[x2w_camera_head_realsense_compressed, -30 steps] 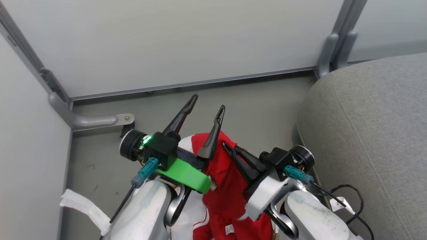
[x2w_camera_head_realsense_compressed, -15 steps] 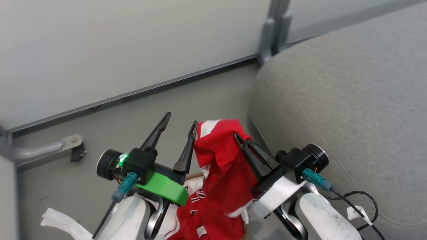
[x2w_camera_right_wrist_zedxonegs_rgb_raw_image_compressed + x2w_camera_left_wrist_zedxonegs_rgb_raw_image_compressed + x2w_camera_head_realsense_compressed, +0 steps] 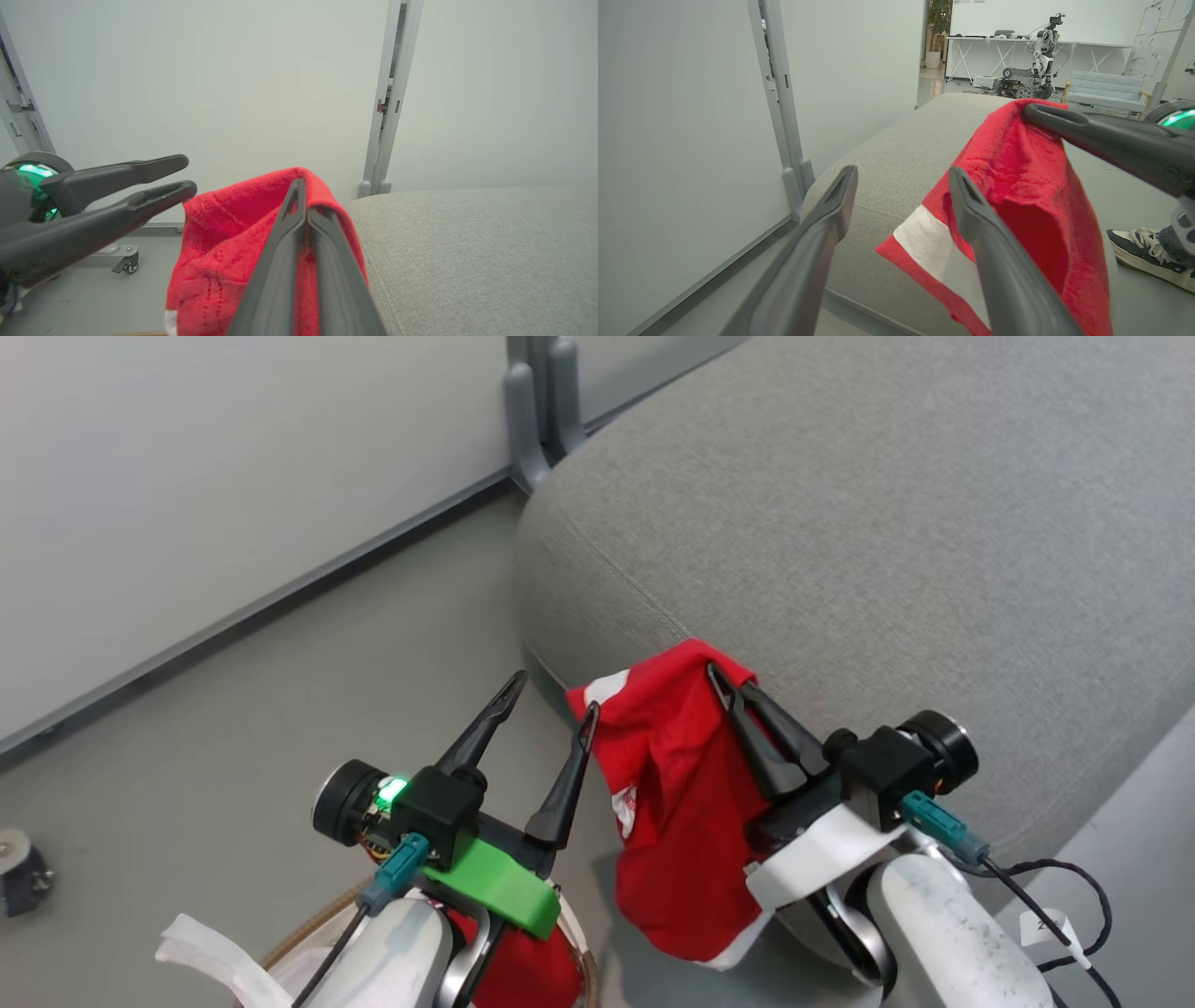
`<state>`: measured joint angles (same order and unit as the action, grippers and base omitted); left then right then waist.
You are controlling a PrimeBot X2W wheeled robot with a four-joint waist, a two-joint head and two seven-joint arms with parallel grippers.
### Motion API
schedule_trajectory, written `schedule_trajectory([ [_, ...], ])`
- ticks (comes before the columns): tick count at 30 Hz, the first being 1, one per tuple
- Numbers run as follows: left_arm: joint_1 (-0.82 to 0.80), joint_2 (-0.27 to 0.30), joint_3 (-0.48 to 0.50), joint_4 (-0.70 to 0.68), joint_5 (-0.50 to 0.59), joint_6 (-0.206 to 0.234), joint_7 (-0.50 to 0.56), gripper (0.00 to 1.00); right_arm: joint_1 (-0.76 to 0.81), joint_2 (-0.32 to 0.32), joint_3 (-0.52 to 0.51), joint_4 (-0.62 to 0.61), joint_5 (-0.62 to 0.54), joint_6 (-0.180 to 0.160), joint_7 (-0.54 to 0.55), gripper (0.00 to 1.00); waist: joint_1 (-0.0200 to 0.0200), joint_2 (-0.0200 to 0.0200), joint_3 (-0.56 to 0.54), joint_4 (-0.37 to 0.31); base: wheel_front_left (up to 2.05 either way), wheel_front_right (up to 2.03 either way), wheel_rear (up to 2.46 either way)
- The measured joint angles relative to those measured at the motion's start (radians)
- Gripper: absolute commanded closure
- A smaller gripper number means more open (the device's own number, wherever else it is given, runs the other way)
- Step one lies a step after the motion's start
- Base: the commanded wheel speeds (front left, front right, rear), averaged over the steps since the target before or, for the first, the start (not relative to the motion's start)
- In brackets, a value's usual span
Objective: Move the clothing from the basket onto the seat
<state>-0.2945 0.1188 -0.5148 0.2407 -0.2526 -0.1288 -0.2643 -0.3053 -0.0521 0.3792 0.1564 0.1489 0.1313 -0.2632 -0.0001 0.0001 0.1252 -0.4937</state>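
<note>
Mid-carry, by the look of it: one piece of the clothing (image 3: pixel 677 803) pinched in the right gripper (image 3: pixel 730 679), clamped tight together on a top fold, just right of centre in the head view. Hanging free below that pinch, in front of the near left edge of the seat (image 3: pixel 887 541), with the lower hem down over the floor (image 3: pixel 327 691) at the bottom centre. Cannot tell whether it is brushing the front of the seat or just clear of it. To its left, lower centre, the left gripper (image 3: pixel 555 694), spread wide apart and empty, close beside the cloth.

Next, probably: carry up and right across the frame to the flat top of the seat, lower to pool the cloth there, then open the grip. Calls for enough height to bring the trailing hem over the rounded edge without snagging. After that, back to the basket (image 3: pixel 308 924) at the bottom left, with more of the clothing inside.

Soft and limp in look: bright red, draped in loose folds, a white band at the upper left corner, white trim along the bottom hem, a small white print mid-panel.
</note>
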Motion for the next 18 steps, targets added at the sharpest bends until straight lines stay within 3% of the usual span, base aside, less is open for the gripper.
schedule_trajectory([
  [6, -0.009, 0.029, -0.045, 0.010, -0.010, 0.000, 0.000, 0.00, -0.081, -0.012, -0.069, -0.010, -0.064, 0.000, 0.000, 1.00, 0.0000, 0.0000, 0.063, -0.035, 0.00, 0.00, 0.00],
  [12, -0.009, 0.085, -0.033, -0.005, -0.010, 0.000, 0.000, 0.00, -0.266, -0.083, -0.080, 0.008, -0.089, 0.000, 0.000, 1.00, 0.0000, 0.0000, 0.142, -0.046, 0.00, 0.00, 0.00],
  [18, -0.040, 0.152, -0.060, -0.025, -0.006, 0.000, 0.000, 0.00, -0.470, -0.179, -0.174, 0.075, -0.150, 0.000, 0.000, 1.00, 0.0000, -0.0001, 0.241, -0.035, 0.00, 0.00, 0.00],
])
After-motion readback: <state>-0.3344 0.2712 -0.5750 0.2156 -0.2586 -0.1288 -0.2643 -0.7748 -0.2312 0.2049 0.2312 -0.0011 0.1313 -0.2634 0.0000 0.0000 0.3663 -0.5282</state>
